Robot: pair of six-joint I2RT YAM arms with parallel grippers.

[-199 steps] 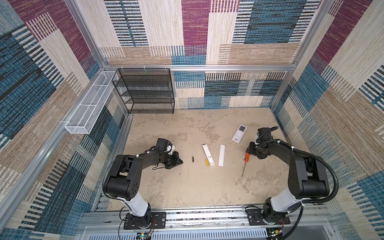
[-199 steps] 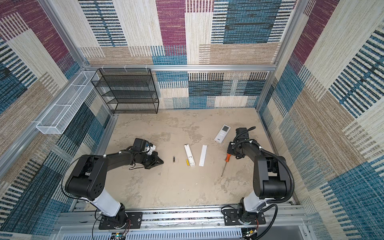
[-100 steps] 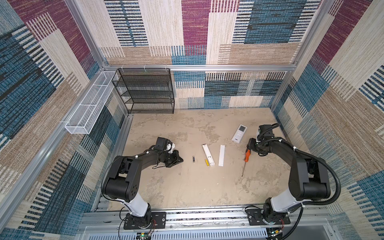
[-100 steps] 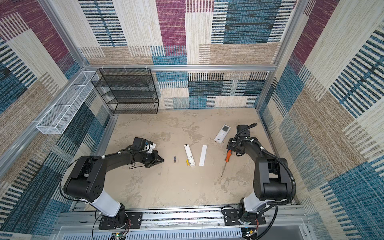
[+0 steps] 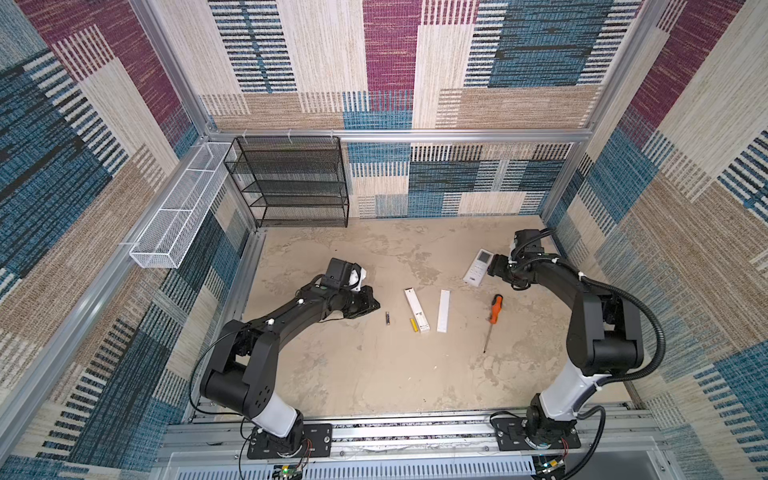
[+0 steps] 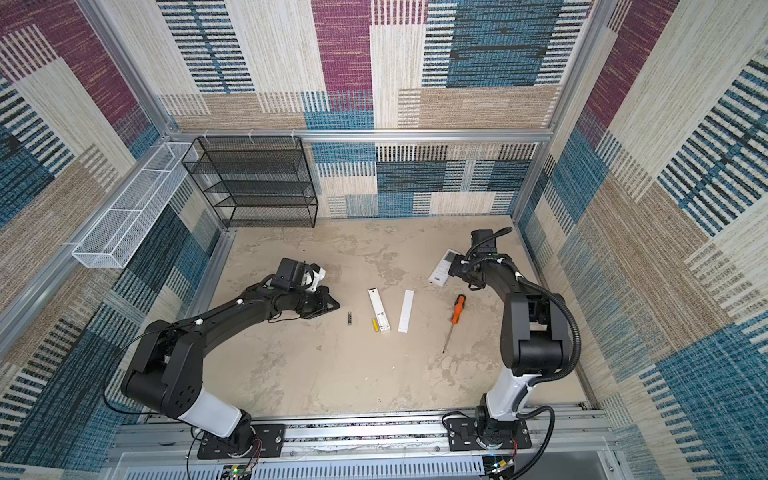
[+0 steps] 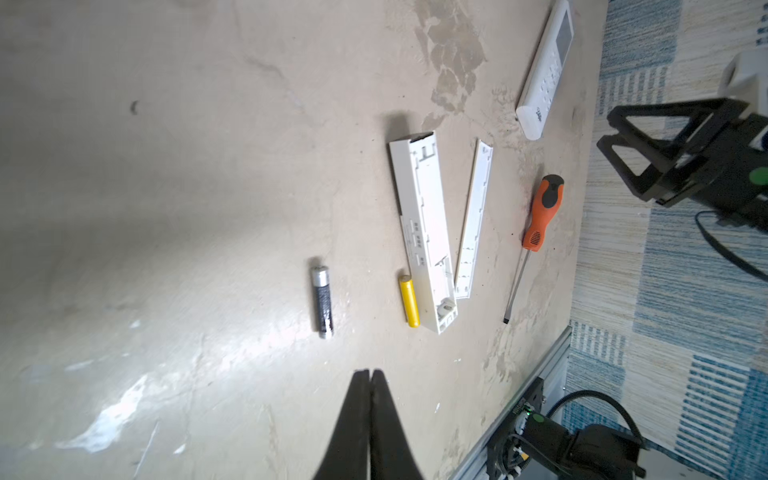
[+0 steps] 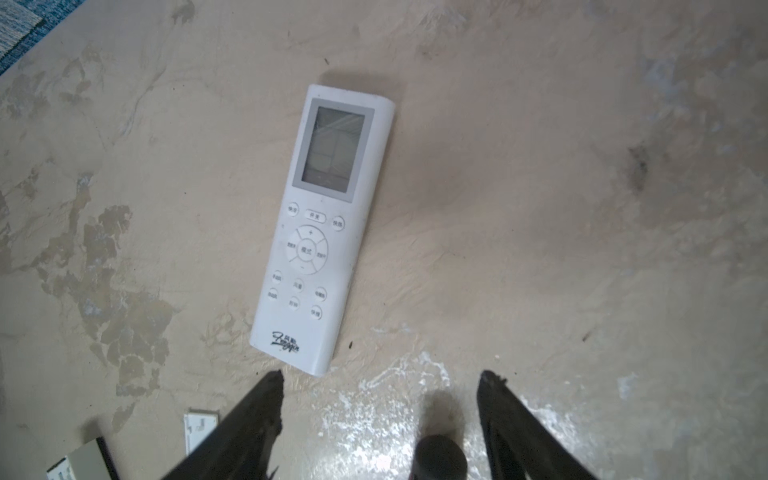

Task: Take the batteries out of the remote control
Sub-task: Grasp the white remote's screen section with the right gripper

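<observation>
Lying loose: one dark battery [image 7: 322, 301], one yellow battery [image 7: 409, 301], one screwdriver [image 7: 537, 230].

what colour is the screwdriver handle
The screwdriver handle is orange and black, clearest in the left wrist view.

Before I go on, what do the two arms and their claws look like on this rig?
Both are matte black with a white link above the base: left arm, right arm. A ribbed black hose runs along the right arm, and a thin black cable trails off the left. The left claw and right claw have black tapering fingers.
</observation>
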